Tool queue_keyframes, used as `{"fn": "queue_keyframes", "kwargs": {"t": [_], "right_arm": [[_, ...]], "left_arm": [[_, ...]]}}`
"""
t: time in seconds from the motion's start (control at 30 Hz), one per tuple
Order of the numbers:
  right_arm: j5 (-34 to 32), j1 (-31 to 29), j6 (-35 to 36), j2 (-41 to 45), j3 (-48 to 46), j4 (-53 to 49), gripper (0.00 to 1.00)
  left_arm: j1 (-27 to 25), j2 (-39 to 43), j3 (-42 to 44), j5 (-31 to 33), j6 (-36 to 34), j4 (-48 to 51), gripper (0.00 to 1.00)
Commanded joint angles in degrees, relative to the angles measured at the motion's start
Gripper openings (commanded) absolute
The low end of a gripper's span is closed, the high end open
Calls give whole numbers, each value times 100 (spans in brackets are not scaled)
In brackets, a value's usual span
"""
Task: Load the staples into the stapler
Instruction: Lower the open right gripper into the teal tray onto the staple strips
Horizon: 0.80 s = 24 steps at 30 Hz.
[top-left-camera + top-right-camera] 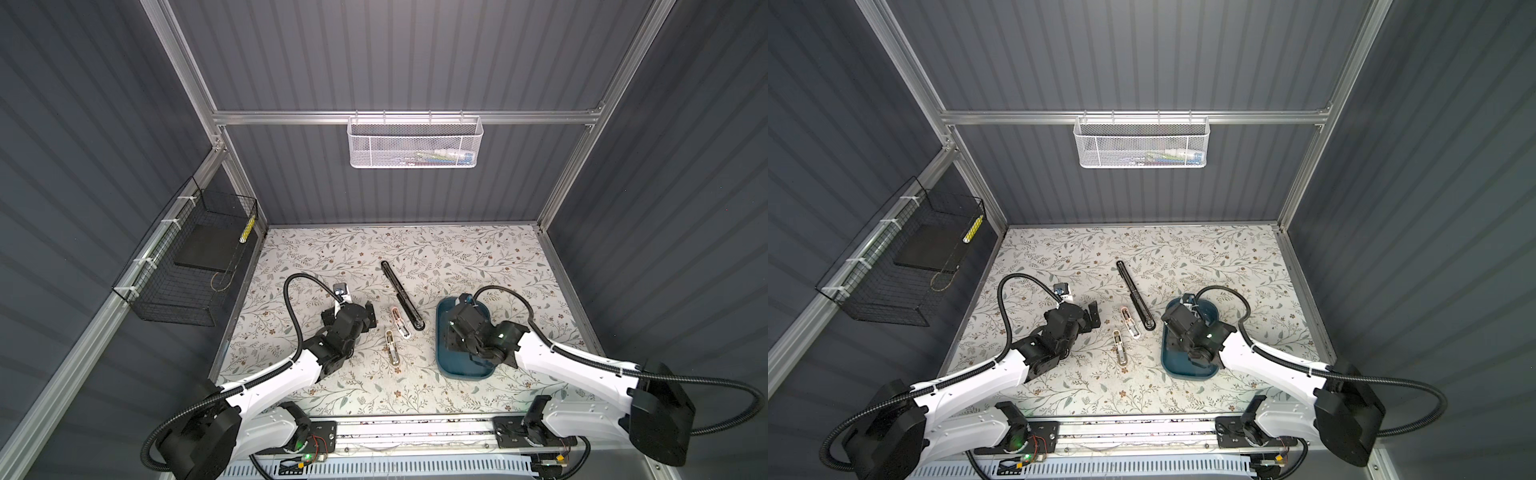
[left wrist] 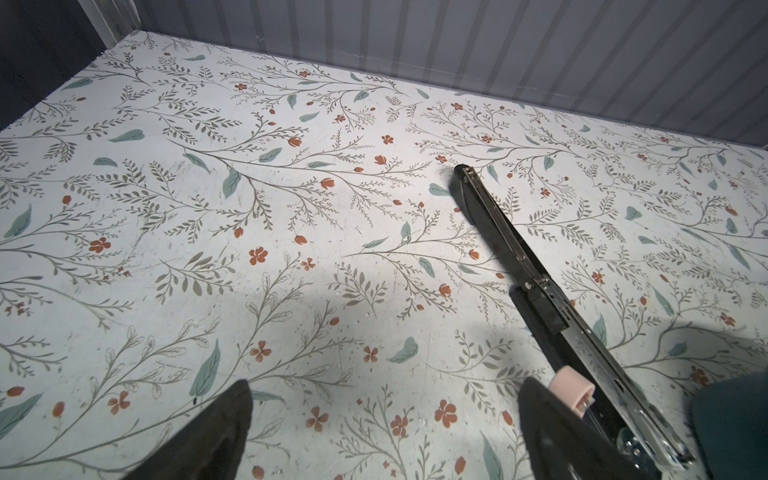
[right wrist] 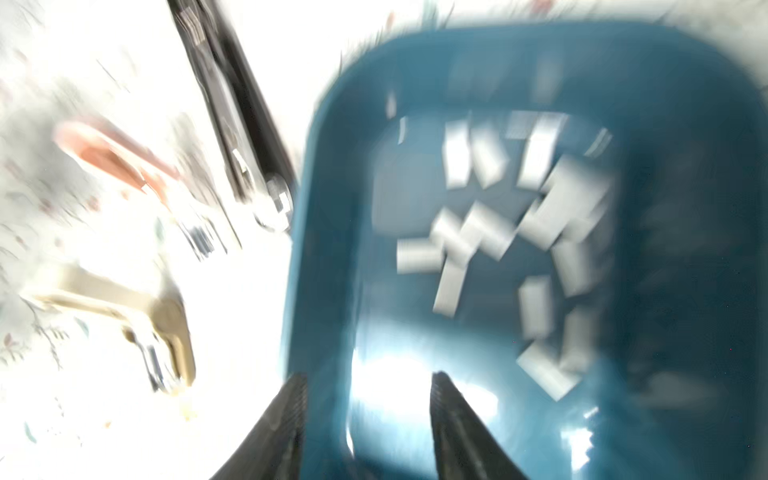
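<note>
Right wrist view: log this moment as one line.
right gripper: open over blue tray | staples: loose in tray | left gripper: open, empty | black stapler: lying unfolded

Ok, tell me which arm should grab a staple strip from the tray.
Right. The right fingers hang open directly over the blue tray where the staples lie loose. The left fingers, also open, are over bare table beside the black stapler, away from the tray.

**Three staplers mid-table, tray at their right**

On the floral-papered table (image 1: 478,257), a long black metal stapler (image 1: 401,294) lies opened flat at the middle. Just to its left lies a small pink-and-white stapler (image 1: 400,324), with a small beige stapler (image 1: 392,349) in front of that. To their right sits a teal rounded plastic tray (image 1: 457,370) holding short silver-grey metal staple strips (image 3: 473,237).
</note>
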State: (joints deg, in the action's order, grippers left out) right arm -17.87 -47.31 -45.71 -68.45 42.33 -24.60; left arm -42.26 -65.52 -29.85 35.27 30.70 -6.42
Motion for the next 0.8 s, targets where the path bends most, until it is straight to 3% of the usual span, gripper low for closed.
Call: {"fn": "queue_keyframes", "kwargs": {"t": [0.0,0.07,0.3,0.4,0.53,0.77], "right_arm": [[-593,340,376,-167,-66,451,51],[-233,639,646,-541,83,711,48],[-595,985,1223,-2187,1128,335,40],[-355,1107,1402,-2656,1348,434,37],[-123,1169,1487,-2994,1597,465,33],[-97,1257,1506,-2938,1565,488,34]], "left_arm": [[25,127,23,-4,115,-6,100],[25,96,24,-2,115,-13,100],[29,65,-32,80,72,50,100],[26,61,-12,68,61,11,100],[25,38,-48,113,16,51,100],[25,71,-30,245,-54,-6,100]]}}
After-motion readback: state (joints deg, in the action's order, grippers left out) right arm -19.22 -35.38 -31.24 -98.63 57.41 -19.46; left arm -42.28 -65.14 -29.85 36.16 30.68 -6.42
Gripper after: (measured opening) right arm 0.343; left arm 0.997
